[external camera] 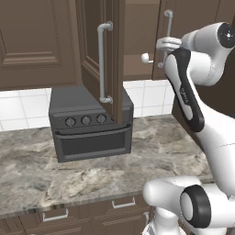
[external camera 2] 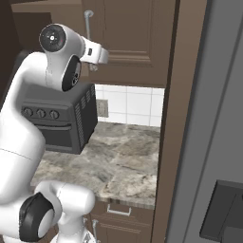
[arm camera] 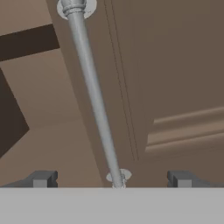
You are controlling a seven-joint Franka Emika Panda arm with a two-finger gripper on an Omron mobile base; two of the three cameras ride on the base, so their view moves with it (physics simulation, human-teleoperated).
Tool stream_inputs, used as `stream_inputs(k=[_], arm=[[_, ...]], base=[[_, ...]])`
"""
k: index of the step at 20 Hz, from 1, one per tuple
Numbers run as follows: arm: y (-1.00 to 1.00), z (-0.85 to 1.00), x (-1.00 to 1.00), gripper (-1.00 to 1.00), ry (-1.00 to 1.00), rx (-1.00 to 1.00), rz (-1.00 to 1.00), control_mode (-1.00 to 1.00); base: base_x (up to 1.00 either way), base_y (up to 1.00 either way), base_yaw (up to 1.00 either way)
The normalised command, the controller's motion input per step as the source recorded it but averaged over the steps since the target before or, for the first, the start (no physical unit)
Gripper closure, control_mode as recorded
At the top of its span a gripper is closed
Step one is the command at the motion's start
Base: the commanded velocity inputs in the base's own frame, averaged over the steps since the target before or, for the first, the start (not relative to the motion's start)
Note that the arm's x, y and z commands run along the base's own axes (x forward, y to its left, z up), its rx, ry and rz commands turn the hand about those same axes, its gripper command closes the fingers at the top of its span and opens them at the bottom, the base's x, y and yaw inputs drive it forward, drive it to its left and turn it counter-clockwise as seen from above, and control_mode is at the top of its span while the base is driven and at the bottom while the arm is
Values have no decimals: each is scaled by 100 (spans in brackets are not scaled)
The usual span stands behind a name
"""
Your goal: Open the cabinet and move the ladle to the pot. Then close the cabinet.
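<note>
**Robot hand poised at right cabinet door, left door already swung wide**

The white arm reaches up toward the dark brown wall cabinet [external camera: 137, 41], its hand [arm camera: 113, 179] spread to its widest and gripping nothing. In the hand view the two dark fingertips [arm camera: 41, 178] stand well apart on either side of the silver bar handle [arm camera: 94, 96] of the right door, which runs up the frame between them; whether they touch it cannot be told. In the left base view the left door [external camera: 108, 55] stands swung out toward the camera over a dark toaster oven [external camera: 89, 124], its own long bar handle [external camera: 102, 62] facing the room. In the opening between the two doors a small pale round object with a thin stem, seemingly the ladle [external camera: 146, 58], lies on the shelf within, just beside the arm's wrist. The right door [external camera: 193, 18] appears shut behind the arm. The oven sits on the marbled grey surface [external camera: 69, 170] against a white tiled wall [external camera: 23, 108], with drawers and small silver pulls below. A tall grey appliance [external camera 2: 213, 118] shows in the right base view.
</note>
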Motion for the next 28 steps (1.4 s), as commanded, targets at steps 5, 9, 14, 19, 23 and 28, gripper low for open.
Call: stream_inputs(k=[5, 9, 14, 19, 23, 28], arm=[[-23, -3, 58, -100, 2, 0, -7, -100], [-4, -8, 42, -100, 7, 0, -1, -100], [0, -9, 33, -100, 6, 0, 0, -100], [0, -10, 43, -100, 5, 0, 0, -100], [0, -22, 43, 100, 1, 0, 0, -100], [-5, -30, 34, 100, 0, 0, 0, -100]], base=[[0, 0, 0], [0, 0, 0], [0, 0, 0], [0, 0, 0], [0, 0, 0], [0, 0, 0]])
